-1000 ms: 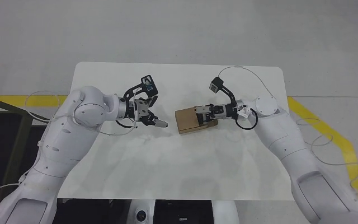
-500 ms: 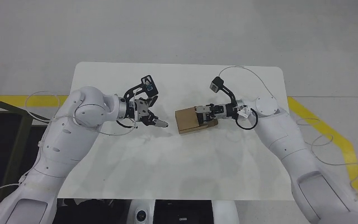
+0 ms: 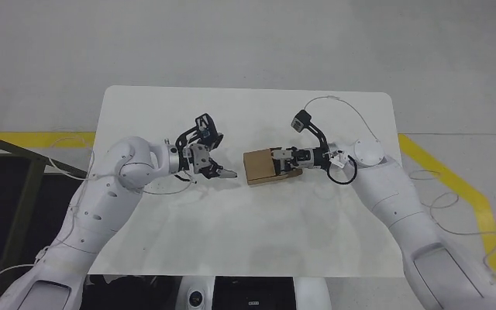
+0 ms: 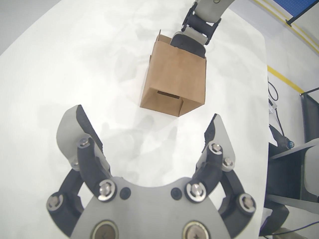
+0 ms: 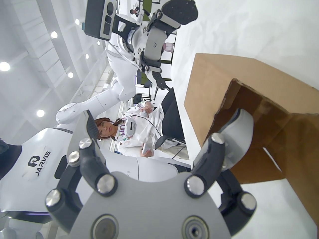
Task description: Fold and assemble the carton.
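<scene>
A brown carton (image 3: 263, 165) lies on its side in the middle of the white table (image 3: 232, 116), with its folded end towards my left gripper (image 4: 147, 118). In the left wrist view the carton (image 4: 174, 80) is a short way ahead of that gripper, which is open and holds nothing. My left gripper (image 3: 221, 172) sits just left of the carton in the top view. My right gripper (image 3: 283, 157) is at the carton's other, open end. It is open, with one finger (image 5: 236, 125) inside the carton (image 5: 224, 80) and the other finger outside.
A thin white cable (image 3: 341, 105) loops over the table's back right part by the right arm. Bare table surface surrounds the carton on all sides. Yellow floor tape (image 3: 434, 167) runs past the right edge.
My left gripper has edged a little closer to the carton, and that arm's elbow has shifted. The carton and right gripper are almost where they were.
</scene>
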Available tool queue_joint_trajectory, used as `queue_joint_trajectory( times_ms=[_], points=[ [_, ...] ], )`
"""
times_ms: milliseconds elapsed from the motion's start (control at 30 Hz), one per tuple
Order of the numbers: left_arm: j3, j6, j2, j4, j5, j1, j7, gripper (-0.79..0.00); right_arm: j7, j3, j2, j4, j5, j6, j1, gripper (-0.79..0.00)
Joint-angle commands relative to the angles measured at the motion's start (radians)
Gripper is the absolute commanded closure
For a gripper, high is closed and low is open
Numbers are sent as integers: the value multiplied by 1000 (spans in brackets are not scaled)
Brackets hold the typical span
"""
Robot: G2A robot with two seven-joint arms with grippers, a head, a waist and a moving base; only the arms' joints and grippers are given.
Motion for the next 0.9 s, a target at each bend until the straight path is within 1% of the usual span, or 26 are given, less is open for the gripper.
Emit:
queue_joint_trajectory(
  times_ms=[0,100,200,267,333,400,533,700,867],
  points=[
    [3,-28,-3,9,81,9,98,-785,1,-1,-2,4,18,1,-2,-785],
    [8,-46,-8,6,213,14,238,-785,-1,-5,-7,20,50,-1,-1,-785],
    [18,-38,-13,13,360,30,400,-785,-1,-11,-16,21,95,-1,-2,-785],
    [29,-29,-17,33,434,37,491,-785,7,-16,-20,32,116,7,-3,-785],
    [50,-33,-22,66,487,38,552,-785,14,-20,-25,50,134,14,-3,-785],
    [70,-36,-28,94,521,28,592,-785,16,-20,-30,65,155,16,-3,-785],
    [108,-55,-40,137,563,1,635,-785,22,-24,-40,90,168,22,-1,-785],
    [141,-58,-54,168,597,-32,675,-785,10,-35,-51,123,145,10,7,-785],
    [172,-59,-70,195,606,-59,701,-785,-8,-50,-65,111,141,-8,4,-785]
  ],
)
